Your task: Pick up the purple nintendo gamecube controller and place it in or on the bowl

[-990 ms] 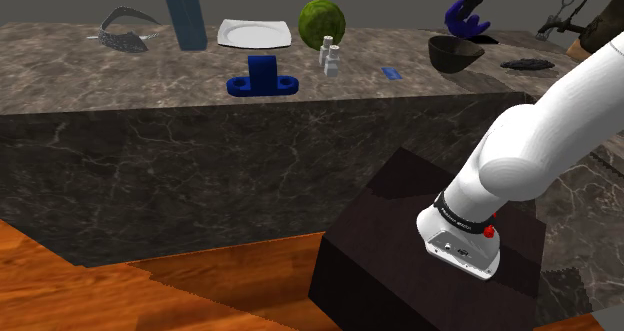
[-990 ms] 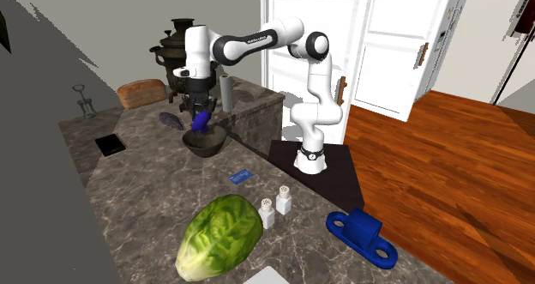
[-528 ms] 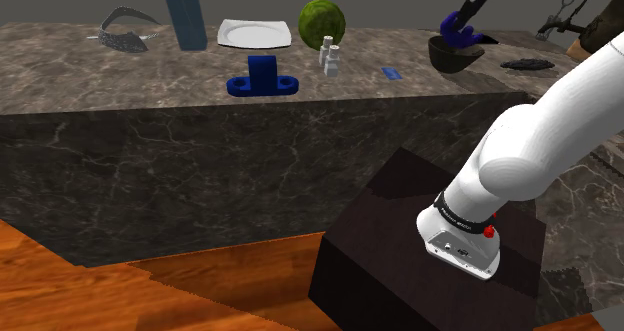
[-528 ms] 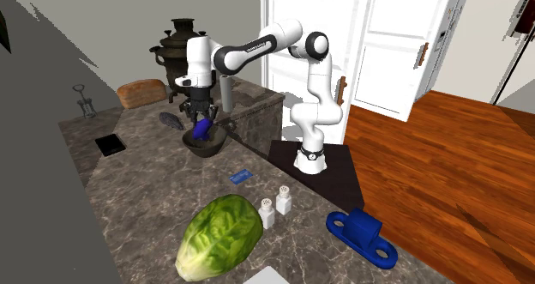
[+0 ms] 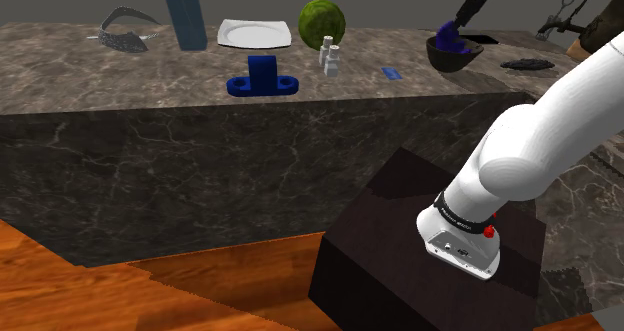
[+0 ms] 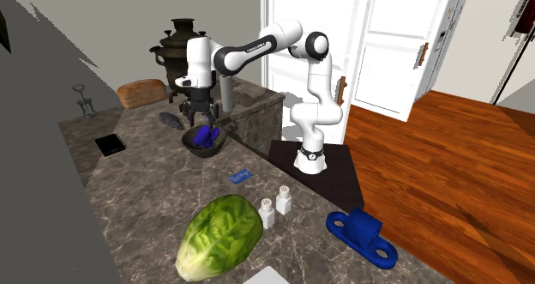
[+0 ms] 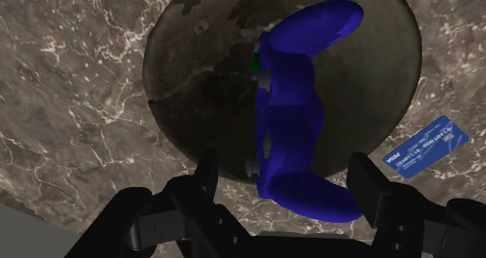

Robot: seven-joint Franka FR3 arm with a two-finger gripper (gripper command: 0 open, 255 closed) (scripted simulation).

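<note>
Wrist view: gripper (image 7: 285,164) with its 2 fingers wide apart; blue-purple controller (image 7: 300,100) lies in bowl (image 7: 183,81). Placement looks done; next, lift clear.

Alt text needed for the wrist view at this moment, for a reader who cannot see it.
A blue-purple game controller lies in a dark round bowl, with the black pincer open above it. The bowl sits on a marbled counter with a small blue card beside it.
</note>
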